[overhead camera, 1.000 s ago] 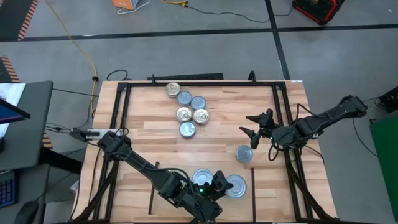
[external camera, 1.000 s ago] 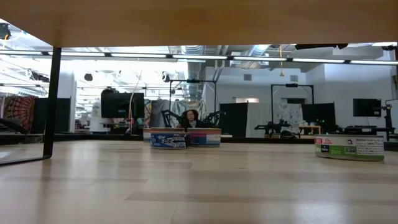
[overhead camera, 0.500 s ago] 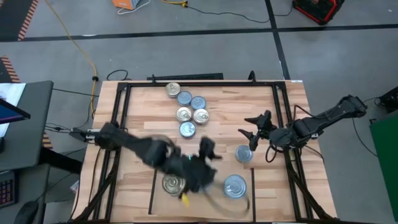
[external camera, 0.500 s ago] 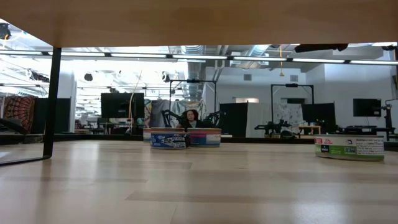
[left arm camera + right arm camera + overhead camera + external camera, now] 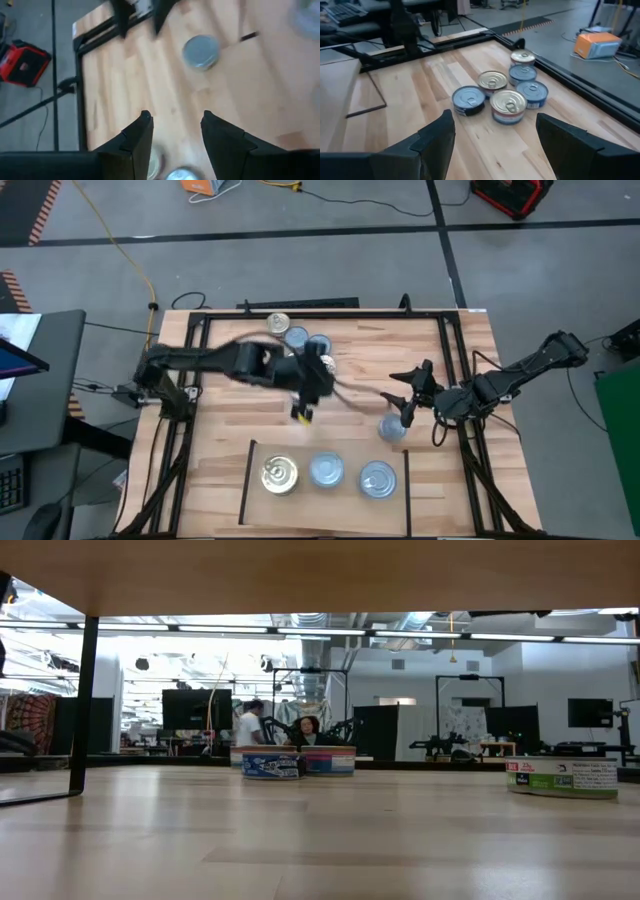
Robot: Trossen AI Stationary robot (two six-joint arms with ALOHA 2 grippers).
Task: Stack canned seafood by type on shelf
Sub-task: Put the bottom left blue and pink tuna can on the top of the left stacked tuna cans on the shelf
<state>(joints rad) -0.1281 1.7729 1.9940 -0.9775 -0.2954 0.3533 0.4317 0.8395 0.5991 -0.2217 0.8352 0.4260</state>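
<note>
Ten tins show on the table from above: three sit in a row on the shelf (image 5: 246, 485) at the near edge, a gold-topped tin (image 5: 279, 474) at the left, then two silver-topped tins (image 5: 326, 471) and (image 5: 377, 478); one lone silver tin (image 5: 391, 427) lies toward the right side; and a far cluster (image 5: 506, 90) holds six, three with gold tops and three with silver tops and blue sides. The left gripper (image 5: 312, 380), blurred, is over the near edge of that cluster, its fingers (image 5: 141, 131) parted with bare wood between them and nothing in them; the shelf tins lie well apart from it. The right gripper (image 5: 406, 395) hangs just beyond the lone silver tin, its fingers (image 5: 439, 132) spread wide and empty, the far cluster ahead of it
</note>
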